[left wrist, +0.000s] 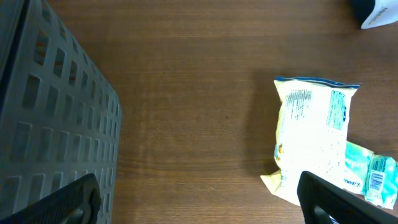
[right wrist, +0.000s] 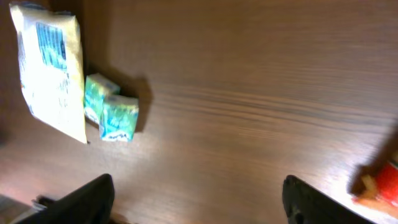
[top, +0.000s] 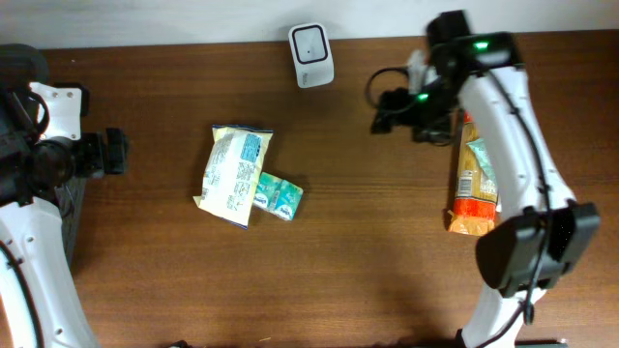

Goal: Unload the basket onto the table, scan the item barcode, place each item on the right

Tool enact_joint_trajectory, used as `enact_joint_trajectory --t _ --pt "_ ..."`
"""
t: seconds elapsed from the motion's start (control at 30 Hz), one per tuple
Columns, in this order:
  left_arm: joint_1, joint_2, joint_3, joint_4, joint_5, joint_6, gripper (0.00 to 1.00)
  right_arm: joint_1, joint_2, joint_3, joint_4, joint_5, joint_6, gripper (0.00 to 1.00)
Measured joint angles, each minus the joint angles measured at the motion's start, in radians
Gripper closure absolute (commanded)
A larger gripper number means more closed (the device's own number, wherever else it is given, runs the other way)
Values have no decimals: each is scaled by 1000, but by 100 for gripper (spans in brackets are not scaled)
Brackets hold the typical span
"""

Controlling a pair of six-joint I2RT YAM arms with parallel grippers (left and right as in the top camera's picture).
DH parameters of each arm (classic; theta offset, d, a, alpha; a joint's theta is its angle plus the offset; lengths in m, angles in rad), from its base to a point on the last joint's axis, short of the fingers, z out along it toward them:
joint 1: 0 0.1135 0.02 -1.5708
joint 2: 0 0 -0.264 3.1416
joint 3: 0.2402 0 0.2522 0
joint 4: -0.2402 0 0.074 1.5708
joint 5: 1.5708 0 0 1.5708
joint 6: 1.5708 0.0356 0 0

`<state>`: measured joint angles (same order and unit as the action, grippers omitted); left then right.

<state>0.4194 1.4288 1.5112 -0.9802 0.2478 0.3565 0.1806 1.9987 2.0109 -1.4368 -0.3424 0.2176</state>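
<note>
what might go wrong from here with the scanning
1. The green pack lies right against the yellow bag, so picking one could drag the other along.
2. The orange bag sits partly under the right arm, hidden from overhead; the arm might knock it.
3. The scanner stands at the far edge; an item's barcode may end up facing away from it.

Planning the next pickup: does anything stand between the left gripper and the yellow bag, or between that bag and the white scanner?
Nothing visible. Bare table lies between the left gripper and the yellow snack bag, and between it and the white scanner. The green pack sits beyond the bag.
</note>
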Motion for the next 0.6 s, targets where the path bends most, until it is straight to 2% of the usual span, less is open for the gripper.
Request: enact_joint_trajectory --t 0.17,0.33,0.43,0.6 --pt "0 0 0 0 0 0 1 205 85 -18 43 0 0 20" --pt "0 0 0 0 0 0 1 341 132 -18 77 1 31 27" --pt "0 0 0 0 0 0 1 389 146 -18 97 13 71 27" --pt "0 0 0 0 0 0 1 525 162 -20 140 153 185 30"
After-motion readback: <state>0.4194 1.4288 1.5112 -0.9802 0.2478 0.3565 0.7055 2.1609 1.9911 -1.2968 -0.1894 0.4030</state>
